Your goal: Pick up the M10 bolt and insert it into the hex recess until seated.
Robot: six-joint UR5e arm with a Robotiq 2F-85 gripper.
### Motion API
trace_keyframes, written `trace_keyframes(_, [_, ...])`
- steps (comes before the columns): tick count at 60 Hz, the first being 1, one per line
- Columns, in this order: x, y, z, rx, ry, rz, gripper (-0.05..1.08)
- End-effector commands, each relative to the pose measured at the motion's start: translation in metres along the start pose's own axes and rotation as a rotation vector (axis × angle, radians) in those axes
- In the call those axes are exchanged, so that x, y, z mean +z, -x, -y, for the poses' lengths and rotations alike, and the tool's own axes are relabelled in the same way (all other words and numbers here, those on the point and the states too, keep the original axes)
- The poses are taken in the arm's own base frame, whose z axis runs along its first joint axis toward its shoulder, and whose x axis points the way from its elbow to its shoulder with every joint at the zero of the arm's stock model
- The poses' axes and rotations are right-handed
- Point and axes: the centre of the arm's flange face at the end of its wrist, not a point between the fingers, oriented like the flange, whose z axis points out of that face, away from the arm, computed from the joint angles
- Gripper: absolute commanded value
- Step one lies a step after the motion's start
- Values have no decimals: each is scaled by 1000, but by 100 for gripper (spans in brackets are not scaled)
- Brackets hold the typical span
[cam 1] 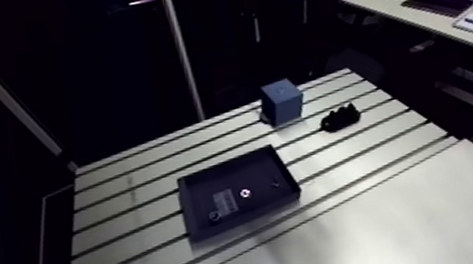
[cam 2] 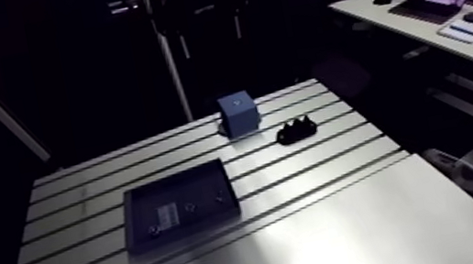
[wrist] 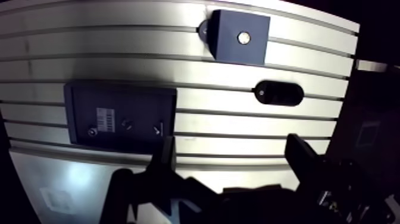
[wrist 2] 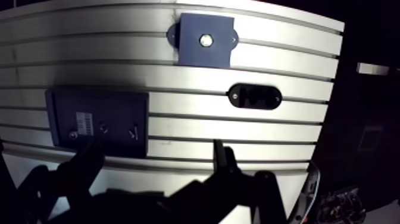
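Note:
A dark flat tray (wrist: 77, 98) lies on the slotted table and holds a white label and three small metal parts (wrist: 127, 124); I cannot tell which of them is the bolt. Beyond it stands a blue block (wrist: 229, 50) with a bright round recess (wrist: 243, 38) in its top face. In the wrist view my gripper (wrist: 232, 150) hangs high above the table's near part, open, with nothing between its fingers (wrist: 165, 154). The tray is ahead of the gripper and off to one side. The arm view shows the tray (cam 1: 199, 187) and the blue block (cam 1: 282, 100), but no gripper.
A black oval fixture (wrist: 277, 93) sits on the table beside the blue block, seen also in the arm view (cam 1: 340, 117). A smooth plate (cam 1: 360, 233) covers the table's near part. The table's left and far edges drop off into dark.

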Motion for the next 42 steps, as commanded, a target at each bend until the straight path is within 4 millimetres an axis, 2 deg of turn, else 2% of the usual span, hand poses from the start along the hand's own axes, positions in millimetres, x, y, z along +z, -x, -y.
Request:
trace_keyframes(1, [-71,56,84,69,-7,8,1])
trace_keyframes(4, [-82,68,89,64,-7,3,1])
trace_keyframes(7, [-82,75,92,64,-14,13,1])
trace_keyframes(24, [-113,101,102,54,-24,-37,1])
trace_keyframes(42, [-105,112,115,37,-68,-30,1])
